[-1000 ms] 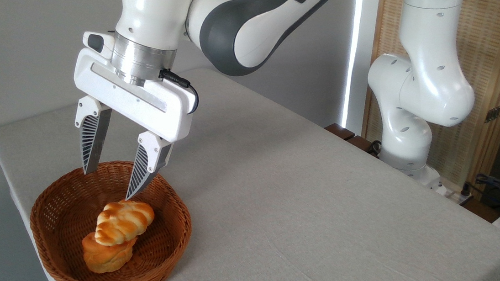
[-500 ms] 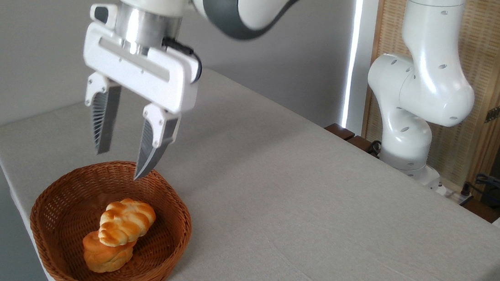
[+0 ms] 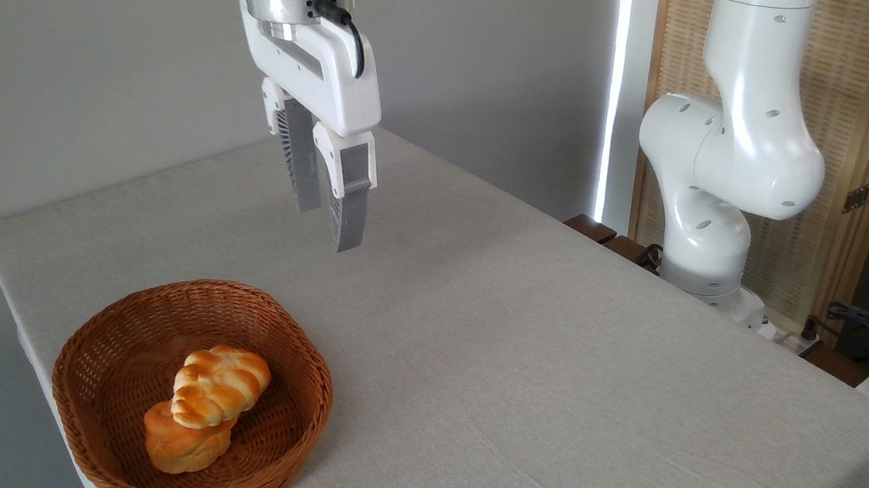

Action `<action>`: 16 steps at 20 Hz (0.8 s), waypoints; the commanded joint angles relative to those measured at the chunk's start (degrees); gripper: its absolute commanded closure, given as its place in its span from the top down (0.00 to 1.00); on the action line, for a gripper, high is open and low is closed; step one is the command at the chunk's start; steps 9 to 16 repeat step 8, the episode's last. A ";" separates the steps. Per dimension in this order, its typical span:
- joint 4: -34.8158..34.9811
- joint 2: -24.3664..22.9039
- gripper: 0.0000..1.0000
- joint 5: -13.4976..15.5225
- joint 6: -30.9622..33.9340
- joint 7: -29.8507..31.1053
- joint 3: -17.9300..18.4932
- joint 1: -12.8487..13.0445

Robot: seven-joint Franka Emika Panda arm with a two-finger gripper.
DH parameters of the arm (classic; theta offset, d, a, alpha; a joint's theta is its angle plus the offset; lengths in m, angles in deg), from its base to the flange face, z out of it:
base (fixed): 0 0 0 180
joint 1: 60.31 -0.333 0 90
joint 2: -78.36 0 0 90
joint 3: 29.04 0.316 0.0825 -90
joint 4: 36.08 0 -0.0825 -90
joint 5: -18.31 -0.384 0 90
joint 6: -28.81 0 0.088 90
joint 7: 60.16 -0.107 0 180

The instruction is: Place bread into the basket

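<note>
The table (image 3: pixel 549 382), draped in a pale grey cloth, is filling most of the scene, running from the near right toward the far left corner. The white arm (image 3: pixel 729 161) is standing on its base at the far right edge and reaching overhead, out of the top of the picture, so that its wrist is coming down at the upper left. The gripper (image 3: pixel 325 221) is hanging high above the cloth with nothing in it, turned nearly edge-on to the camera, its two ribbed fingers (image 3: pixel 350 212) pointing down and standing open, with only a narrow gap showing between them in this view. Well below it and to the near left, the reddish-brown woven basket (image 3: pixel 106 340) is sitting close to the table's left edge. Inside it the braided bread (image 3: pixel 220 386) is lying tilted, its lower end leaning on a rounder orange bun (image 3: pixel 184 447) that is resting on the basket floor. The bread is well apart from the gripper, with open air between them.
</note>
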 commanded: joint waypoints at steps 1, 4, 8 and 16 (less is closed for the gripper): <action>-0.44 0.23 1.00 0.38 1.98 -2.02 0.35 -0.19; -0.44 0.23 1.00 -0.76 1.46 -1.93 0.70 -0.28; -0.53 0.23 1.00 -1.82 0.31 -1.57 1.67 -0.19; -0.53 0.23 1.00 -1.82 0.31 -1.57 1.67 -0.19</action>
